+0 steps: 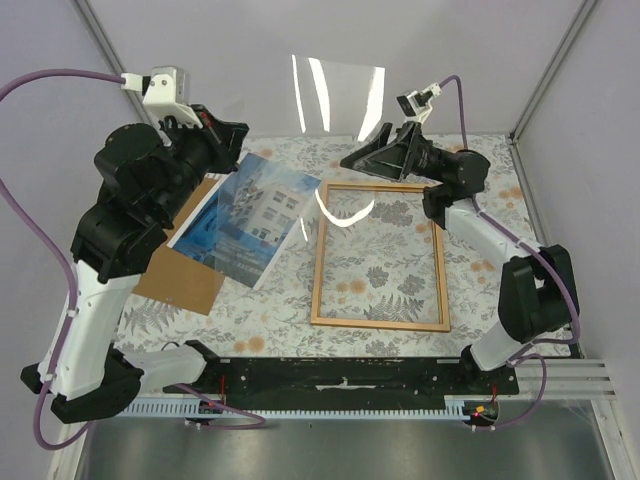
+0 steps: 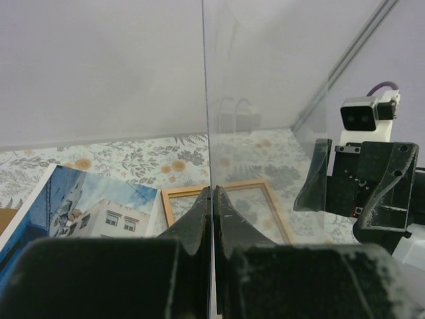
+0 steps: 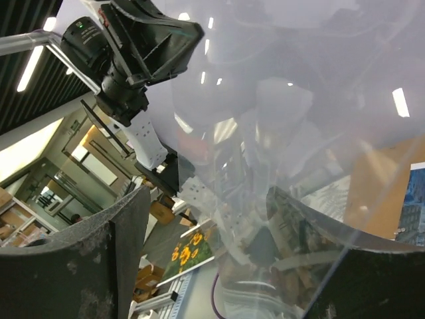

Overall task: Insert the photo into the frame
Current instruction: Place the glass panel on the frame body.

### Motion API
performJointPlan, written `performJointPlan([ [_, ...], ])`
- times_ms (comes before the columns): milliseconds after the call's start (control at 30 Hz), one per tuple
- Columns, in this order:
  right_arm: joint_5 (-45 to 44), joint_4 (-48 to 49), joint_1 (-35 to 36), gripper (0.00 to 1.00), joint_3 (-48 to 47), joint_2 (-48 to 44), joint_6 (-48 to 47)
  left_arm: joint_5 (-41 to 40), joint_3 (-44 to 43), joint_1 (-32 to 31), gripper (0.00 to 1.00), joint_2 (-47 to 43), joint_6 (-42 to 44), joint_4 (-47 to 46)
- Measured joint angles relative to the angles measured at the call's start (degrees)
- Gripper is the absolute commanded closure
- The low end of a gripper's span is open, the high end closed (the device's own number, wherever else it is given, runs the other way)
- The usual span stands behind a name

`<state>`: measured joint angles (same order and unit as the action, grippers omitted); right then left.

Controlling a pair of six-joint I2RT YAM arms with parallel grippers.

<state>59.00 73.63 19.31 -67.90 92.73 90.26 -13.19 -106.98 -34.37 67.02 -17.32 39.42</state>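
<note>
Left end effector clamped on upright clear sheet; right end effector spread apart around it. Photo at 9 o'clock of frame.

Bright, even light is falling from above onto the bench, and shadows there are showing faint and soft-edged. White streaks of glare are flaring on the clear pane over the bench's far edge, and curved reflections are lying across the far left corner of the frame. The photo is looking pale and washed behind the pane. In the left wrist view the left tool is looming dark and blurred. In the right wrist view the pane is mirroring ceiling strip lights, smearing everything behind it, and the fingers of the right tool are sitting dark and unfocused at the bottom corners.
</note>
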Motion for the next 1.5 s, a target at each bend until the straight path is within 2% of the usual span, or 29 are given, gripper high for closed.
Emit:
performJointPlan([
  [200,1.31,-1.09,-0.07,0.33,2.78,-4.02,-5.95,0.48,4.22,-0.04,0.98,-0.70,-0.70,-2.73],
  [333,1.51,-11.50,-0.39,0.38,5.27,-9.70,-15.69,0.20,9.11,-0.04,0.98,-2.51,-1.97,-5.29],
  [567,0.50,-32.46,-2.73,0.60,5.33,-15.56,-30.45,-0.17,18.78,-0.02,0.98,-4.52,-4.83,-12.83],
  [667,0.63,-36.15,-5.38,0.72,5.77,-15.02,-32.17,0.17,22.21,0.07,0.98,-4.11,-5.99,-15.91],
  [800,1.22,-38.29,-9.70,0.81,6.16,-12.79,-32.83,1.79,26.49,0.44,0.97,-2.49,-7.72,-20.22],
  [967,3.04,-39.39,-13.68,0.95,6.16,-9.14,-32.89,4.39,32.00,1.68,0.86,0.85,-10.38,-27.23],
  [1100,4.42,-39.47,-16.65,1.00,6.97,-5.92,-32.81,6.51,36.35,2.93,0.78,4.02,-12.52,-32.28],
  [1367,5.18,-38.07,-19.63,1.00,12.11,0.20,-32.70,10.60,43.15,5.03,0.48,12.68,-15.13,-41.40],
  [1500,5.66,-38.10,-21.27,1.00,14.36,2.05,-33.42,13.44,46.12,5.42,0.41,18.51,-16.17,-46.29],
])
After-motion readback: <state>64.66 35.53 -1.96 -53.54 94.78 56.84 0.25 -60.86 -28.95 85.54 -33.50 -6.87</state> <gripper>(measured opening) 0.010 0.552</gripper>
